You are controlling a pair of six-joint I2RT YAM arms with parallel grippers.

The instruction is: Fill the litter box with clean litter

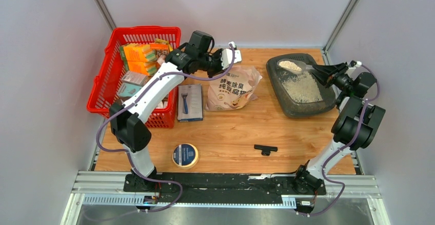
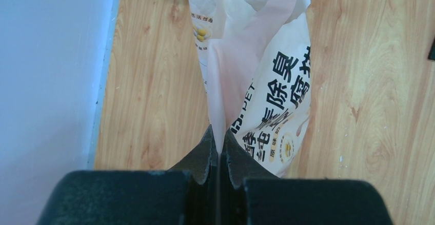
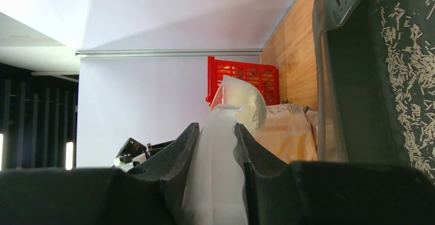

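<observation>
Top external view: right claw [image 1: 315,69] clamped on the handle of a white plastic scoop [image 1: 294,65]. The scoop bowl is heaped with beige granules and held over the far-left corner of the dark grey rounded-rectangular plastic litter box [image 1: 275,84]. The box sits on the wooden surface [image 1: 231,133]. A patch of pale beige clean litter [image 1: 302,87] covers part of its floor, with dark floor showing around the patch.

Right wrist view: both fingers [image 3: 182,148] pressed against the scoop handle, no gap. Bowl contents are hidden from this angle, and the box is cut off at the frame edge.

Left claw [image 1: 232,56], left of the litter box: jaws together on the upper edge of the pale pink printed bag [image 1: 233,89]. The bag sits just left of the box, apart from it.

Left wrist view: only a thin fold of bag between the fingertips. Bag contents not visible; cannot tell whether it is open.

Red mesh plastic basket [image 1: 146,29] well left of the box, partly covered by the left arm.
</observation>
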